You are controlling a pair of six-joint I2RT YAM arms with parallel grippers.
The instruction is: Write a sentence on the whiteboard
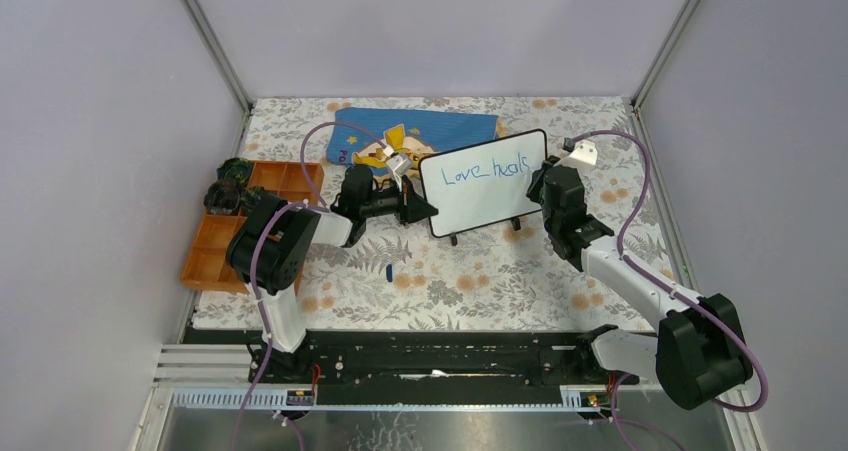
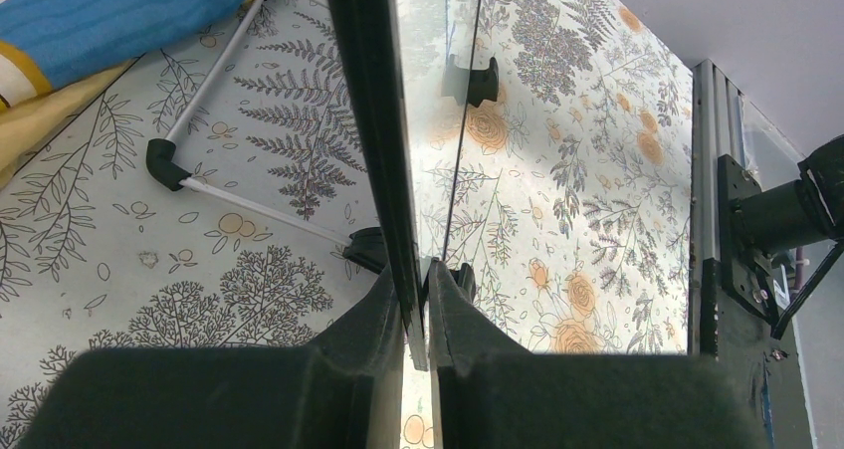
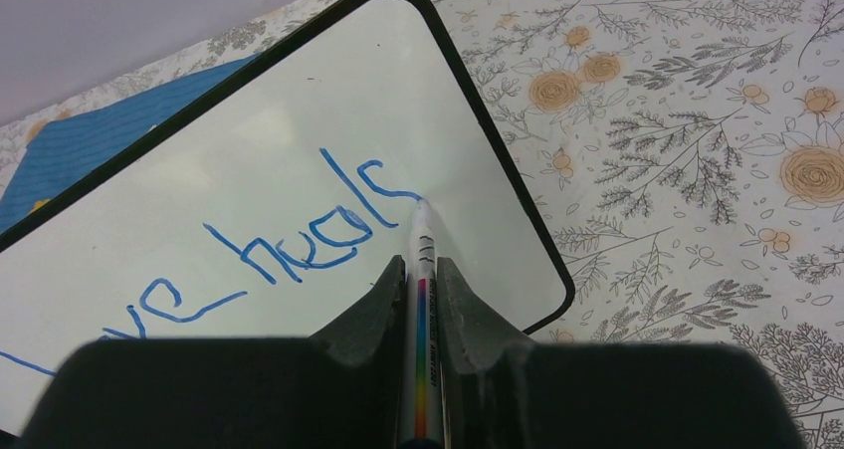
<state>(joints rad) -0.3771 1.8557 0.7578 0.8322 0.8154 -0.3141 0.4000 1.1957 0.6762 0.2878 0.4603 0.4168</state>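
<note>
The whiteboard [image 1: 490, 206] stands tilted on its black feet mid-table, a glossy white panel with a thin black rim. My left gripper [image 1: 425, 209] is shut on its left edge; the left wrist view shows the rim [image 2: 373, 120] pinched edge-on in the left gripper [image 2: 416, 285]. Blue handwriting, the sentence [image 1: 487, 171], reads "Love heals" in one line. My right gripper [image 1: 545, 186] sits at the board's right side. In the right wrist view the right gripper [image 3: 421, 270] is shut on a white marker [image 3: 422, 238] with a rainbow stripe. Its tip touches the whiteboard [image 3: 299, 111] at the end of the sentence [image 3: 299, 245].
A blue cloth [image 1: 420, 131] with a yellow figure lies behind the board. An orange compartment tray [image 1: 220, 241] sits at the left edge. A small blue cap [image 1: 388, 270] lies on the floral tablecloth. The board's white rod stand [image 2: 214, 81] reaches behind it. Grey walls enclose the table.
</note>
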